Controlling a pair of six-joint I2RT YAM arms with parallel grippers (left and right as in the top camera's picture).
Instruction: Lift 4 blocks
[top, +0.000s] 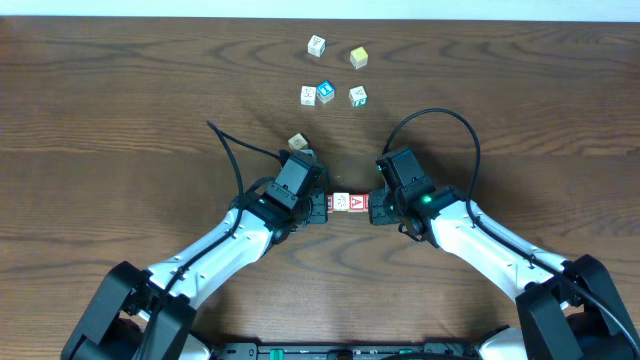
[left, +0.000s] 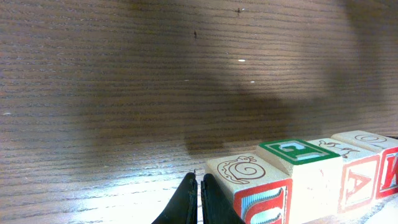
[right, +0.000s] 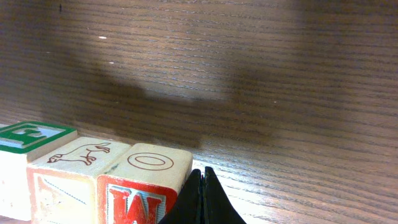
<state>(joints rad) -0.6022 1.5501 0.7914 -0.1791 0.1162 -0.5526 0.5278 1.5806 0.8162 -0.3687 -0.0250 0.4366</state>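
The blocks (top: 348, 203) form one row near the centre of the table (top: 120, 100), between left pincer (top: 322, 206) and right pincer (top: 373, 207); each is fully closed, fingers gripping nothing; readable letters: green E, red A, O, red W.

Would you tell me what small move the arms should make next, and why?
Probably raise both arms together with inward pressure: the row of four blocks is clamped end to end between the shut left gripper and right gripper, so uneven motion could buckle it.
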